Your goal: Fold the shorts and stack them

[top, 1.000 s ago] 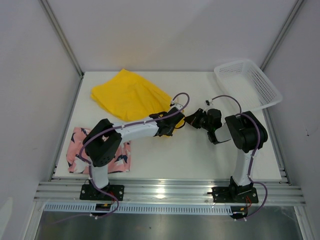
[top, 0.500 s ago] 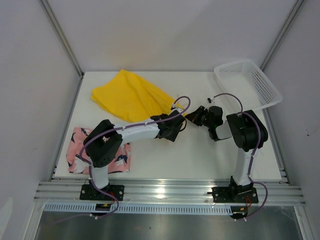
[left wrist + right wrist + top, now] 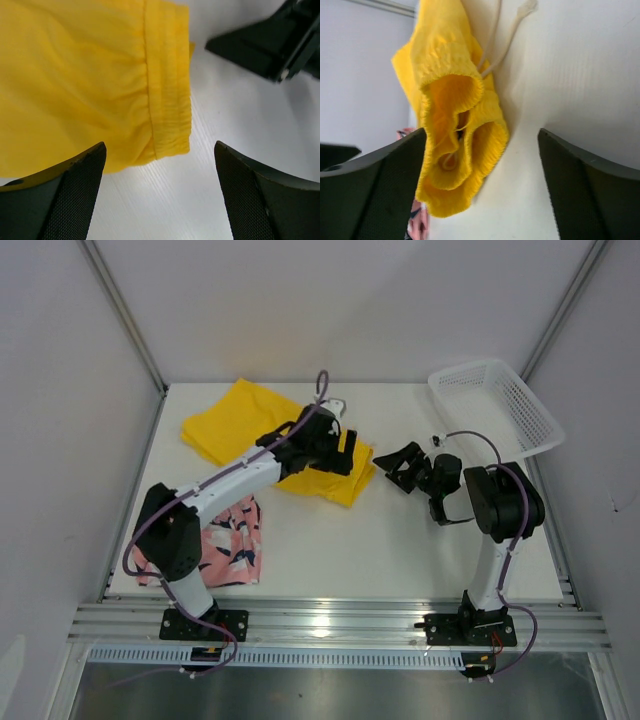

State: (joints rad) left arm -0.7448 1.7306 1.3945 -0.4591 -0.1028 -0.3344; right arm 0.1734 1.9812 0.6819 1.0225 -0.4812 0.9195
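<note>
A white worktop is seen between pale walls; the yellow shorts are laid towards its far left, doubled at the waistband (a drawstring trails out beside it); the pink shorts are laid at the near left edge, partly hidden by the left arm. The left claw is held spread over the waistband, nothing pinched; the right claw is likewise spread, near the waistband but apart from it. A basket is set at the far right corner.

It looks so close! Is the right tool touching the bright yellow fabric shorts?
Apart. The left wrist view shows bare white table between the right tool and the bright yellow fabric shorts.
</note>
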